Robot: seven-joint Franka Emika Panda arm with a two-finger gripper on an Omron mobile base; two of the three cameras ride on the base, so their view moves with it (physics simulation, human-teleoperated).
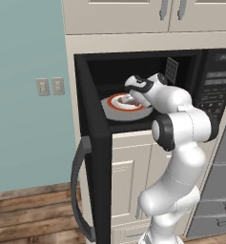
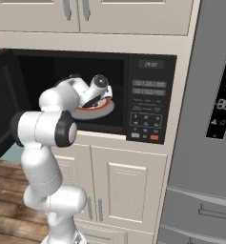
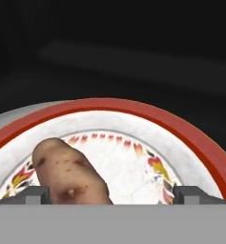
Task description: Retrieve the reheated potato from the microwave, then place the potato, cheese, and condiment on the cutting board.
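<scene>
The microwave (image 1: 214,81) stands open, its door (image 1: 97,143) swung out to the left. Inside it, a white red-rimmed plate (image 1: 115,107) holds the tan-brown potato (image 3: 69,174). My gripper (image 3: 113,196) is inside the cavity just over the plate, open, its fingertips (image 3: 35,194) standing wide to either side of the potato, which lies nearer the left tip. From the base the gripper (image 1: 132,98) (image 2: 103,100) hangs low above the plate (image 2: 88,114) and partly hides the potato. The cheese, condiment and cutting board are out of view.
The open door's curved handle (image 1: 78,190) juts toward the base at the lower left. Cream cabinet doors (image 2: 124,190) sit below the microwave (image 2: 150,95). A grey fridge (image 2: 210,119) stands to the right. The cavity's dark walls close in around the hand.
</scene>
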